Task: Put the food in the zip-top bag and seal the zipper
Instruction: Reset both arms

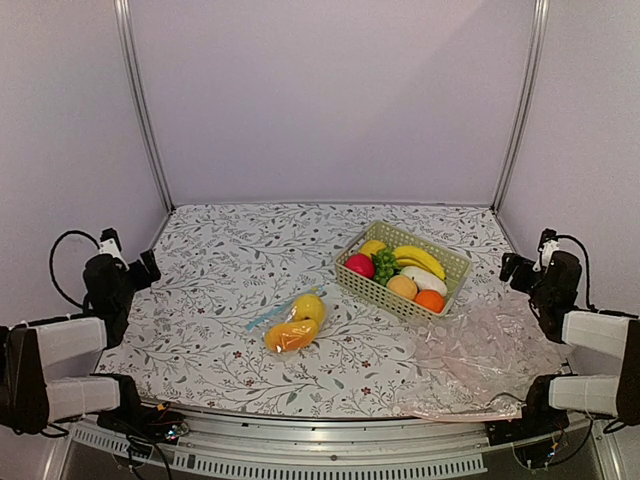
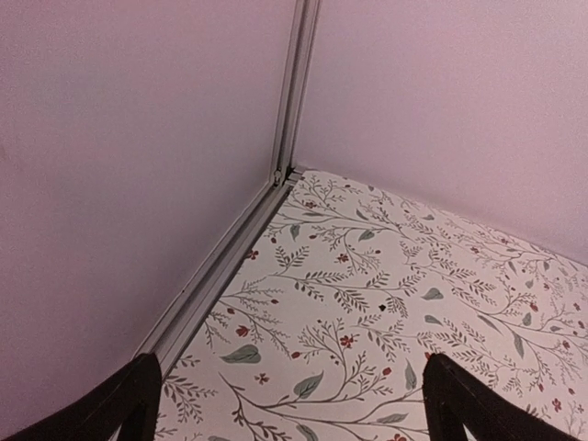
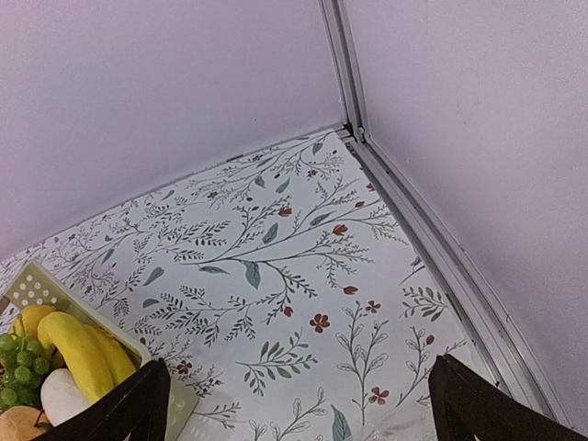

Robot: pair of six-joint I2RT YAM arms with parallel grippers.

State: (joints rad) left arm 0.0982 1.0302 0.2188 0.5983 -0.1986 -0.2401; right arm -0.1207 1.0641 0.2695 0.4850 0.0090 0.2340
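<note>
Hanging at opposite table [image 1: 220, 250] edges, left hand [image 1: 148, 268] and right hand [image 1: 507, 266] gape; food [image 1: 292, 335], seemingly bagged, lies between.

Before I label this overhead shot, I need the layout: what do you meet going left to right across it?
left gripper → bag → basket → plastic sheet → right gripper

Both arms alike - left arm [image 1: 70, 340] and right arm [image 1: 600, 330] have white link covers btwn black joints. Wrist ends are black w/ a small white part on top. Thin black cable [image 1: 51, 265] loops off left wrist - another cable [image 1: 587, 262] off right. Fingers [image 2: 124, 404] are matte black, broad.
</note>
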